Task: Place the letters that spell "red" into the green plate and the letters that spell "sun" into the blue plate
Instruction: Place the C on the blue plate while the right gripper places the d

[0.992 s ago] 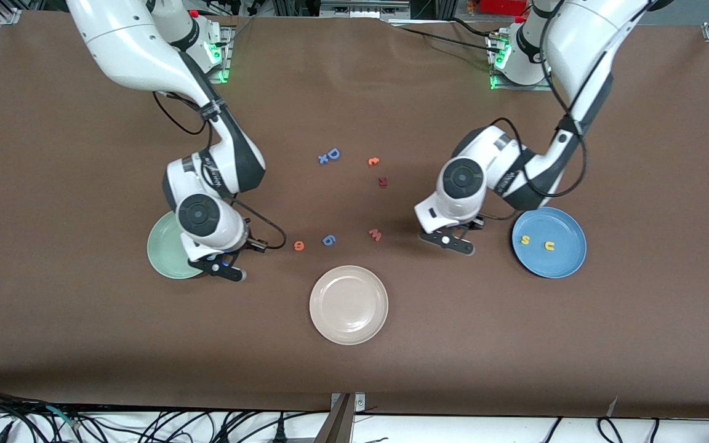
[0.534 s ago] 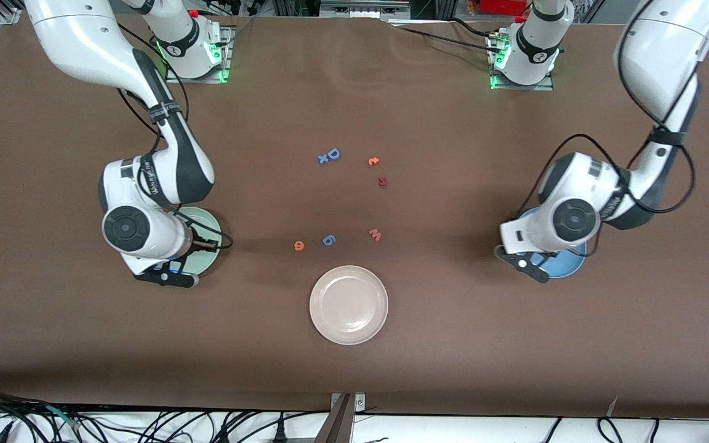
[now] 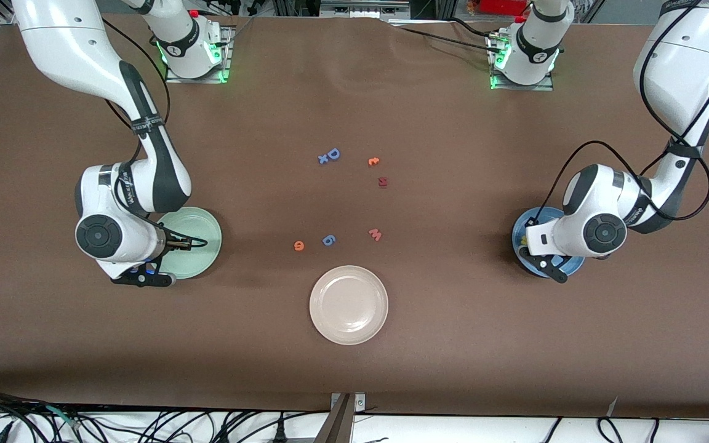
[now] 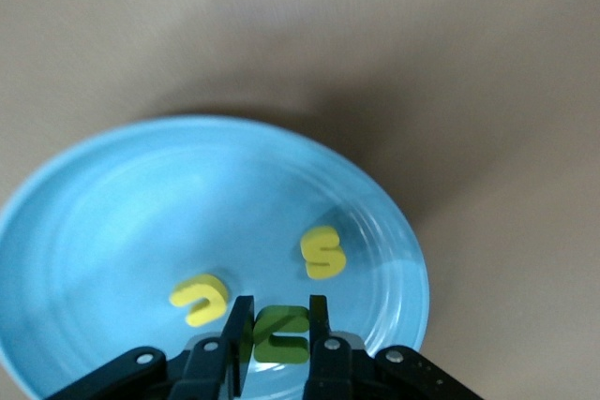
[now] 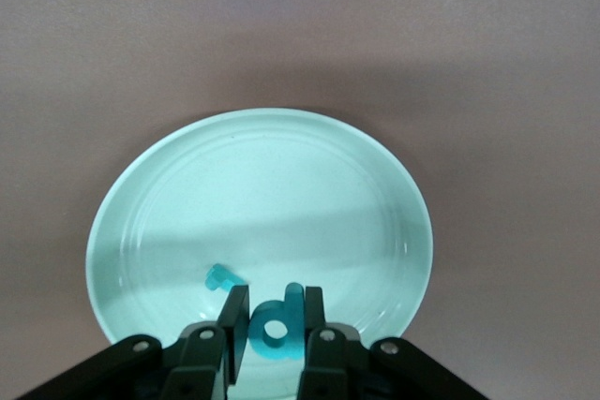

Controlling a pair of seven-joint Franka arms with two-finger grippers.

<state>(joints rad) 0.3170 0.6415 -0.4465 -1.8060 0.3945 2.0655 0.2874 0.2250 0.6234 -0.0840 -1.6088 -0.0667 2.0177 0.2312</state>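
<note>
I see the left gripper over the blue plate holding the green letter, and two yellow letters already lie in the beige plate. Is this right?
Not quite. The two yellow letters lie in the blue plate, not the beige one, as the left wrist view shows. The rest holds: the left gripper is over the blue plate with its jaws shut on the green letter.

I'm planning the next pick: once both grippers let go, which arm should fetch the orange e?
Right, probably. The orange e lies toward the green plate, where the right gripper holds the teal d; the left gripper is over the blue plate.
</note>
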